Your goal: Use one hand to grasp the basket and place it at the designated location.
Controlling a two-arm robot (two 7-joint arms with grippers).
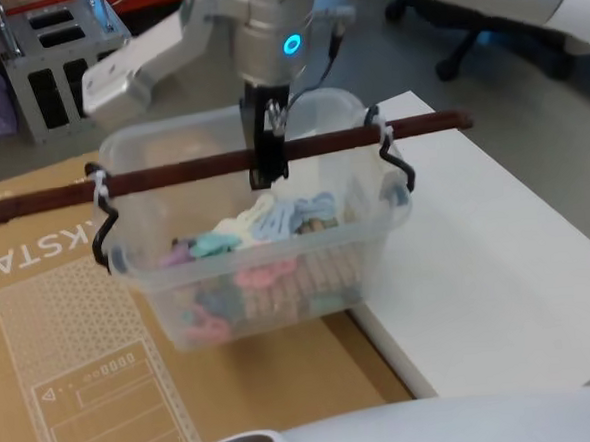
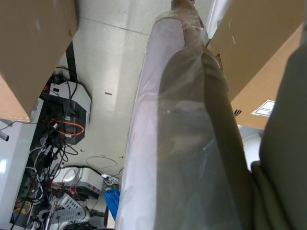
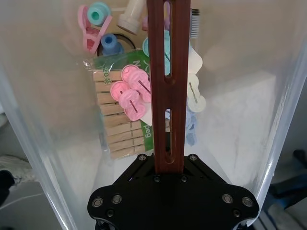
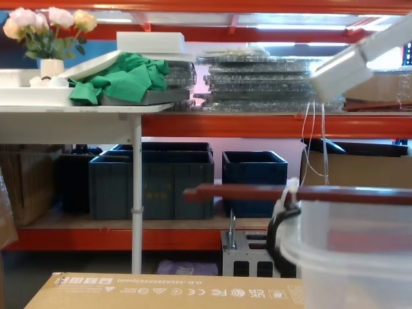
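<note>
**Basket held by its bar, head view read from left to right.**

- **Far left of the fingers:** The bar's left end juts well past the basket wall and overhangs the cardboard. A grey metal box stands on the floor behind and to the left, well apart from the bar.
- **Nearer left:** A white tie and a black bracket fix the bar to the basket's left rim.
- **At the fingers:** The right gripper comes down from above at mid-bar, with its fingers closed on the bar. In the right wrist view the slotted bar runs straight out from the black gripper body.
- **Below the fingers:** The basket sits directly underneath, its rim level. Wooden pegs and pastel clips lie on its floor. It cannot be told whether the basket's base touches the cardboard.
- **Right of the fingers:** A second tie and a second bracket hold the bar at the right rim. The bar's right end reaches out over the white table. The basket's lower right corner lies just beside the table's left edge, and the flat tabletop runs from there to the view's right edge.
- **Chest view:** The bar is level, and its left end points toward the blue crates on the low shelf far behind.
</note>
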